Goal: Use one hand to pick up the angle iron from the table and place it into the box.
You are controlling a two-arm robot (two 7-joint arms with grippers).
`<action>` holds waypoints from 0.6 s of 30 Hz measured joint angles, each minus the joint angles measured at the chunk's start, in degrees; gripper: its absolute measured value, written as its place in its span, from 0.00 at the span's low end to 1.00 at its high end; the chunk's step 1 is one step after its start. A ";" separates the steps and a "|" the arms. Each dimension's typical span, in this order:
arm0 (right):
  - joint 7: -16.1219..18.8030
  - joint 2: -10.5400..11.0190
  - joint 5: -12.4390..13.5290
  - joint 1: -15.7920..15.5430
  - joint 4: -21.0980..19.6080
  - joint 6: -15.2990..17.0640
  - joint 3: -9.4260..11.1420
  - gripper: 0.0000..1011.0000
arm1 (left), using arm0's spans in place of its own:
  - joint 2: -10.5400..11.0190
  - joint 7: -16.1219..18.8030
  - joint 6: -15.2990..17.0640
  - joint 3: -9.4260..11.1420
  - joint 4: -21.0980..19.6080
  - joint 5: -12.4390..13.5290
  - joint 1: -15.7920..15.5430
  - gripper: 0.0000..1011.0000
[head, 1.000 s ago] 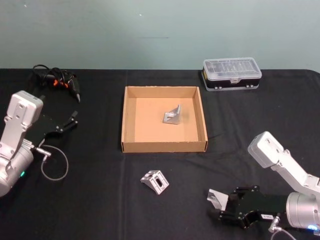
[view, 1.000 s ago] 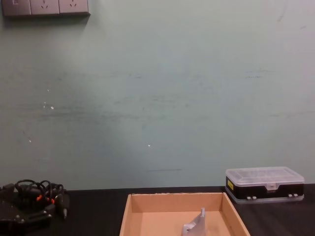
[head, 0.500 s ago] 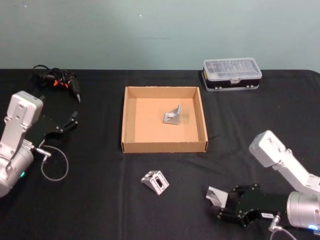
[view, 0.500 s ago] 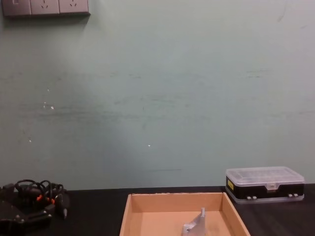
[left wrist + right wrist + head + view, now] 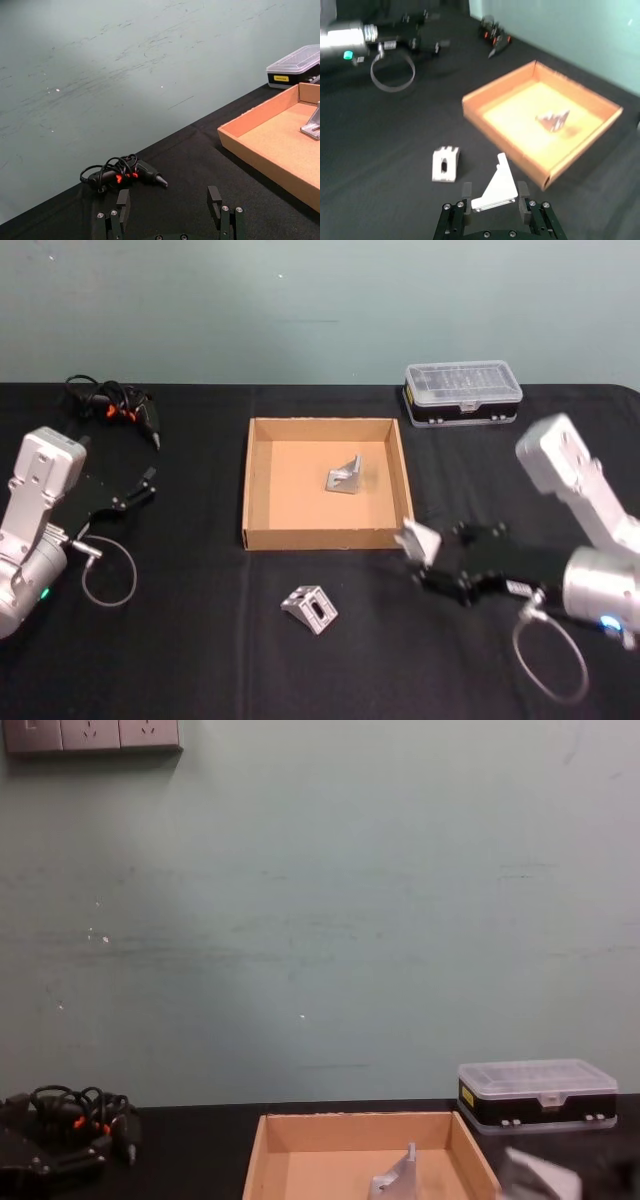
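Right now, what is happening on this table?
The right gripper holds a metal bracket above the table, just beside the front right corner of the cardboard box. A second bracket already lies inside the box, and a third bracket sits on the table in front of it. The left gripper rests open at the left side.
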 joint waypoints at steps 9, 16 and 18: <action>0.35 -6.82 -3.07 10.27 7.18 0.67 -5.07 0.53 | 0.00 0.00 0.00 0.00 0.00 0.00 0.00 1.00; 0.42 -11.38 -5.67 15.65 13.62 1.75 -8.26 0.53 | 0.00 0.00 0.00 0.00 0.00 0.01 0.00 1.00; 0.38 -13.07 -6.60 17.44 16.21 2.10 -9.15 0.53 | 0.00 0.00 0.00 0.00 0.00 0.00 0.01 1.00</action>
